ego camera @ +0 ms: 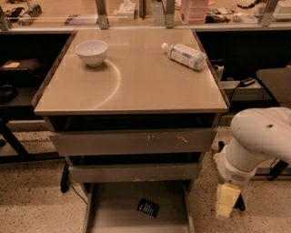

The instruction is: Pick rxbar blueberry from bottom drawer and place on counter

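Note:
The rxbar blueberry [148,207] is a small dark bar with white lettering. It lies flat on the grey floor of the pulled-out bottom drawer [113,214], near the drawer's middle. The glossy beige counter [136,86] tops the cabinet above it. My white arm [261,139] comes in from the right, beside the cabinet. Its pale yellowish gripper [226,201] points down toward the floor, outside the drawer's right rail and to the right of the bar, holding nothing that I can see.
A white bowl [92,52] stands at the counter's back left and a clear plastic bottle [184,55] lies at its back right. Two taller grey drawers [132,142] sit slightly open above the bottom one. A cluttered shelf [145,13] runs behind.

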You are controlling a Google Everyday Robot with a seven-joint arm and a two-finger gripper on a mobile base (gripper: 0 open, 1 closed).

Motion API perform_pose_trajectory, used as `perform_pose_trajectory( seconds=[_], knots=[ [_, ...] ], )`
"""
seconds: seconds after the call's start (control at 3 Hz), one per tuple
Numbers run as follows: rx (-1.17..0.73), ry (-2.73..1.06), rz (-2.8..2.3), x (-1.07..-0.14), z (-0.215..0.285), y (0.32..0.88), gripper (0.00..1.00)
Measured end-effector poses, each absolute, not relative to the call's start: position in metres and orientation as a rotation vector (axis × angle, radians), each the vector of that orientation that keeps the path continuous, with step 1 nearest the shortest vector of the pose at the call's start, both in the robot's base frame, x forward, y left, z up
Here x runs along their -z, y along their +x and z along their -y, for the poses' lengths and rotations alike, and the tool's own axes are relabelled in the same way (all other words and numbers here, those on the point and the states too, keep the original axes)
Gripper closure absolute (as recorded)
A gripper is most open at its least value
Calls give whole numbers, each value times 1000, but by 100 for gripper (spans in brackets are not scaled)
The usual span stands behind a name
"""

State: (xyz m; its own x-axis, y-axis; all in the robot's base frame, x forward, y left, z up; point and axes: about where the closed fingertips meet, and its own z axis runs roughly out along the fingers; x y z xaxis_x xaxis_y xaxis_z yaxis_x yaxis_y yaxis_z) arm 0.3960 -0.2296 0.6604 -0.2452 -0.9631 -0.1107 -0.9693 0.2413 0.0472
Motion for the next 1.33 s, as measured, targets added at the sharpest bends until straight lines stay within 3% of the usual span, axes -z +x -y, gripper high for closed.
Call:
perform_pose_trajectory(
  seconds=[0.67,1.33],
  knots=[
    [-506,-1680,-2338,-521,227,403,0],
    [-532,-1651,-2328,-486,216,405,0]
  ],
)
